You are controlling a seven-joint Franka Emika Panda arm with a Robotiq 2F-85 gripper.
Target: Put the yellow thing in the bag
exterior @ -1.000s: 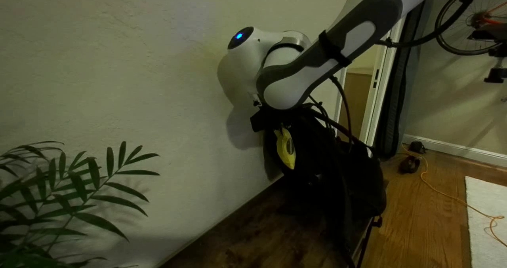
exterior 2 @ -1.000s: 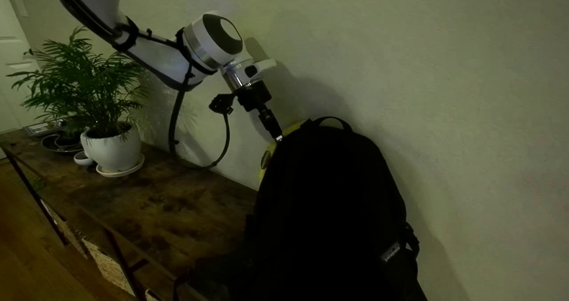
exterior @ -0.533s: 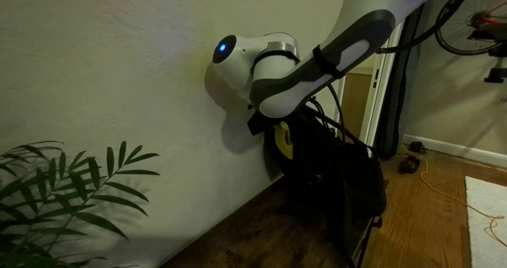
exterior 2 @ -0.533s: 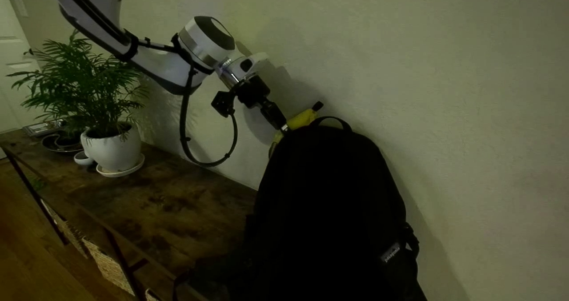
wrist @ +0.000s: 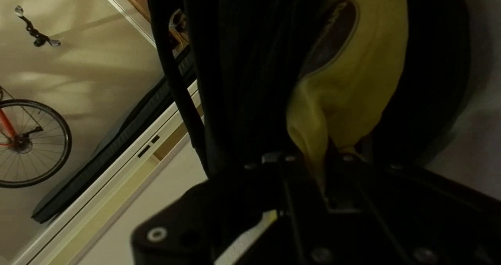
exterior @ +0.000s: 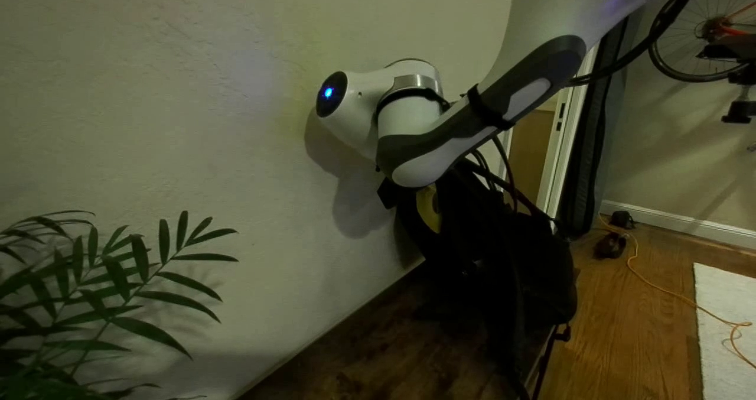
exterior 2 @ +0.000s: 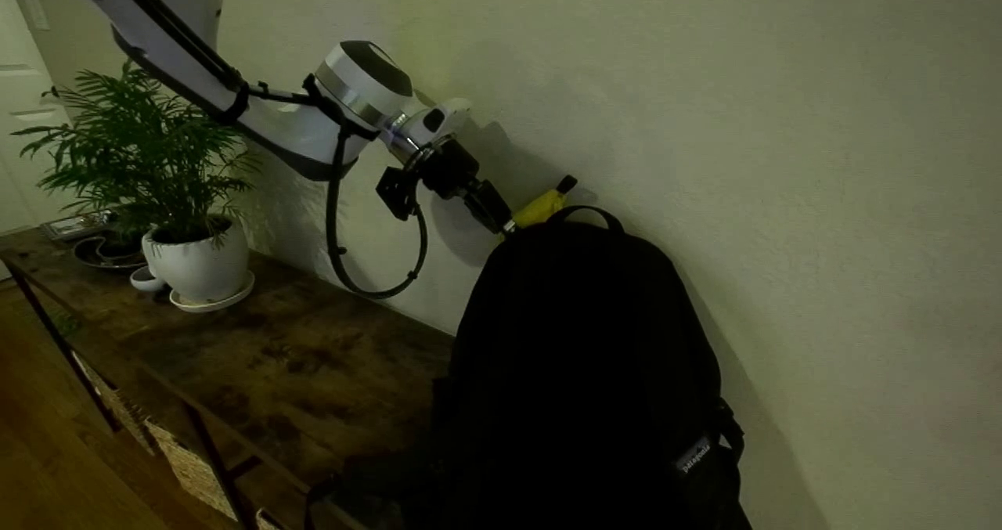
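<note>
The yellow thing is a soft yellow cloth piece with a dark oval patch. It lies against the bag, a large black backpack that also shows in both exterior views. My gripper is shut on a pinched fold of the yellow thing. In an exterior view the gripper is at the bag's top edge, and the yellow thing shows just behind the top handle, partly hidden by the bag. It also shows below the wrist in an exterior view. The bag's opening cannot be made out.
The bag stands on a dark wooden table close to the wall. A potted plant stands at the table's far end. A cable loop hangs from the arm. The wrist is close to the wall.
The gripper has come slightly higher and moved slightly right along the bag's top with the yellow thing. The yellow thing's dark tip now sticks up behind the handle. The bag has shifted slightly.
</note>
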